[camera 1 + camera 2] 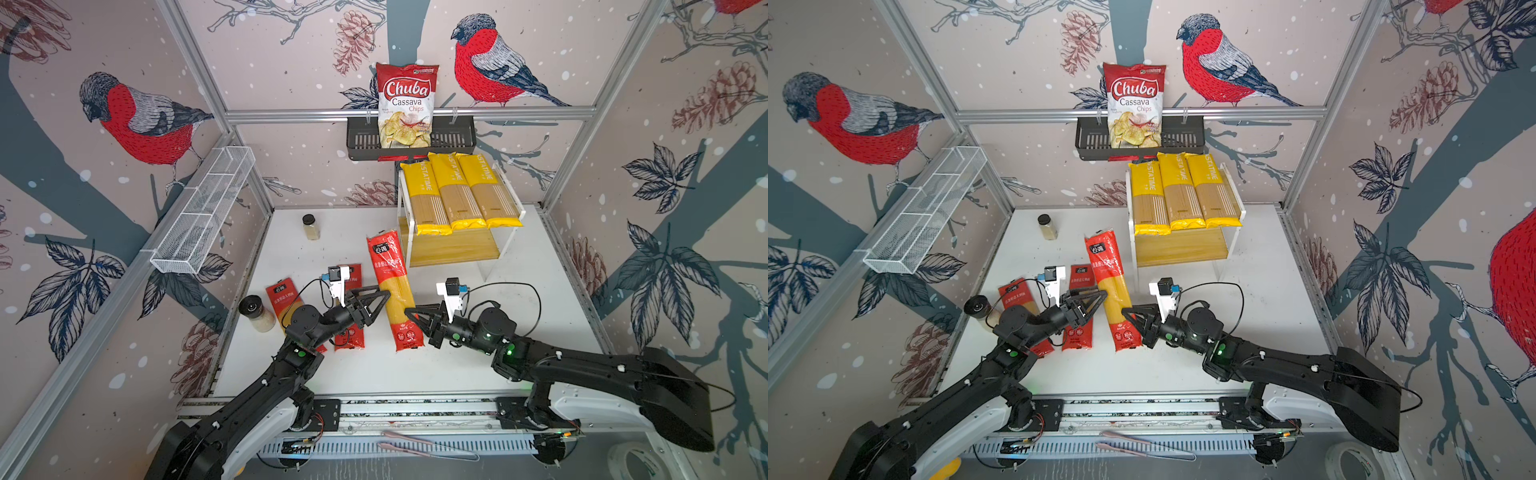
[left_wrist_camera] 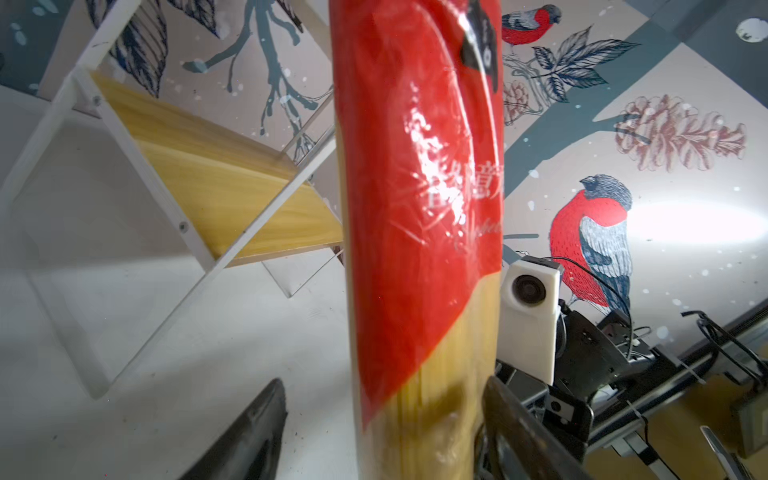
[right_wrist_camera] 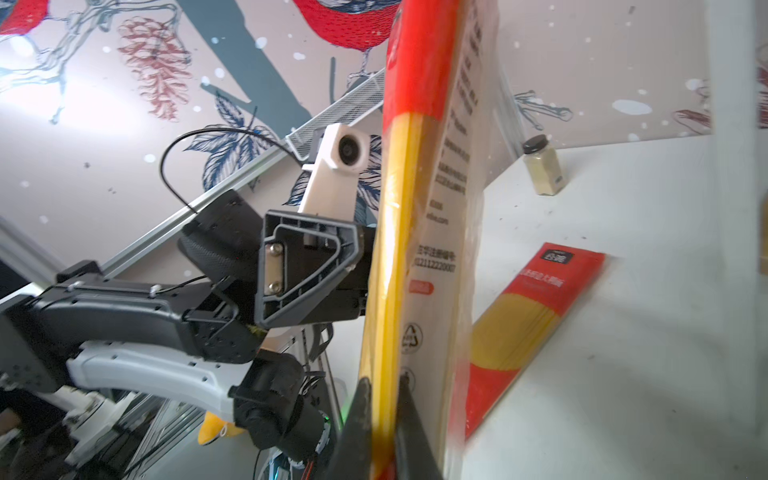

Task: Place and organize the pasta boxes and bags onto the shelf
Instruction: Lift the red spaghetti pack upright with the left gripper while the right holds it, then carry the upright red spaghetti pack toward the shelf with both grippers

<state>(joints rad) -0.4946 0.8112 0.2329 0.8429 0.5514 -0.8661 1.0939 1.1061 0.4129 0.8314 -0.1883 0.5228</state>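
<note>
In both top views the right gripper (image 1: 409, 312) pinches a red pasta pack (image 1: 395, 286) by its edge, far end beside the shelf (image 1: 411, 245); three yellow packs (image 1: 457, 191) lie on top of it, lower board (image 1: 453, 249) bare. Left wrist: left gripper (image 2: 384, 386) open astride the pack. Right wrist: fingers (image 3: 359, 419) clamp its edge.

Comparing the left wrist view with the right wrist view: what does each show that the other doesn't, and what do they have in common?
Only the left wrist view: a bare wooden board of the shelf, the printed front of the held red pack, and the right arm's wrist camera.
Only the right wrist view: that pack's text-covered back, a spice jar, a second red pack lying flat, the mesh basket, and the left arm's wrist camera.
Both: the pack that the right gripper holds on edge, and the white table.
</note>
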